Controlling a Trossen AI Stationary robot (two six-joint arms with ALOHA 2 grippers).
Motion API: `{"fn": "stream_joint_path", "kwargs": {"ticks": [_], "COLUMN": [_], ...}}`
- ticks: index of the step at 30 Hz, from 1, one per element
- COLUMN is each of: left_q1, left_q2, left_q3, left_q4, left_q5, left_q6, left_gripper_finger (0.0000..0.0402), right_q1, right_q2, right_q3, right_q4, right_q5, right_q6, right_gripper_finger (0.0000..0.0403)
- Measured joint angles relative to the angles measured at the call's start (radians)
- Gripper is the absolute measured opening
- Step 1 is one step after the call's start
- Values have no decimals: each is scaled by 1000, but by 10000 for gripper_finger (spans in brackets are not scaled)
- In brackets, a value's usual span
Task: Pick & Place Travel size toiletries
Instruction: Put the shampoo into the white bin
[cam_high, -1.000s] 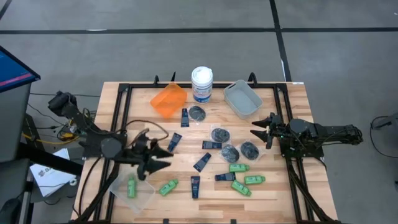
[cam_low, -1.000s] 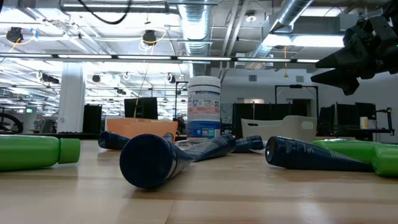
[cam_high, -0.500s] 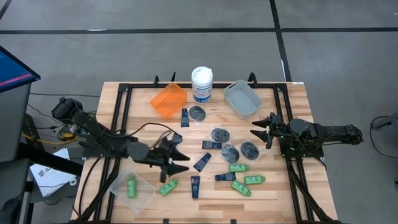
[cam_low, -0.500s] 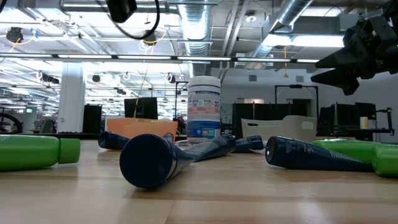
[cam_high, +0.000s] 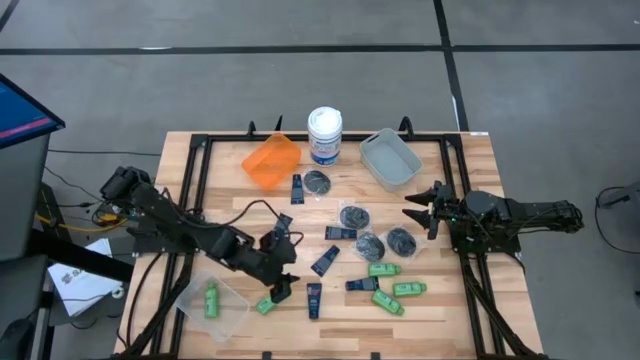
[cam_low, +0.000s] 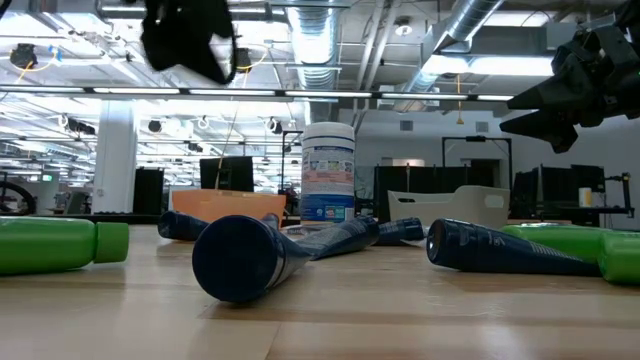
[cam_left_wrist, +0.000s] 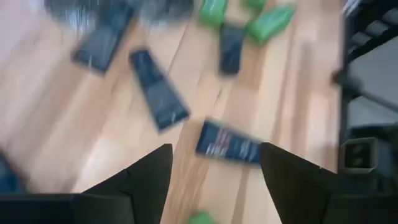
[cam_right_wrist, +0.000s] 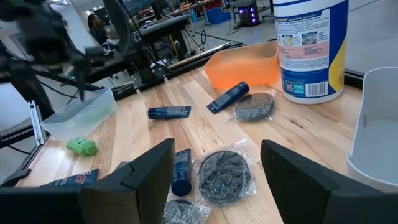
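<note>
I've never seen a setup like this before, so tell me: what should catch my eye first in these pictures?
First, the scatter of travel size toiletries across the middle of the wooden table: green bottles, navy tubes and round grey wrapped pads. The left gripper reaches, open, over the near-left part, close to a green bottle, with another bottle already in the clear bin. Across the far edge stand an orange bin, a white tub and a grey bin; the right gripper waits open at the right.

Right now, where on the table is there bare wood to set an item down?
Bare wood lies along the right edge, between the grey bin and the green bottles, and at the left, between the orange bin and the clear bin. The middle is crowded with navy tubes and grey pads.
</note>
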Motion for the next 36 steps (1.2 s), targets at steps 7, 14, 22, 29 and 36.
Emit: {"fn": "stream_joint_path", "kwargs": {"ticks": [7, 14, 22, 29, 36], "left_q1": [0, -5, -5, -5, 1], "left_q2": [80, 168, 211, 211, 211], "left_q3": [0, 1, 2, 31, 31], "left_q4": [-160, -221, -217, -231, -236], "left_q5": [56, 129, 208, 203, 208], "left_q6": [-107, -135, -215, -222, -254], "left_gripper_finger": [243, 258, 265, 267, 267], "right_q1": [0, 0, 0, 0, 0], "right_q2": [0, 0, 0, 0, 0], "right_q3": [0, 0, 0, 0, 0], "right_q4": [0, 0, 0, 0, 0], "right_q5": [0, 0, 0, 0, 0], "right_q6": [0, -1, -2, -2, -2], "right_gripper_finger": [230, 230, 230, 230, 230]}}
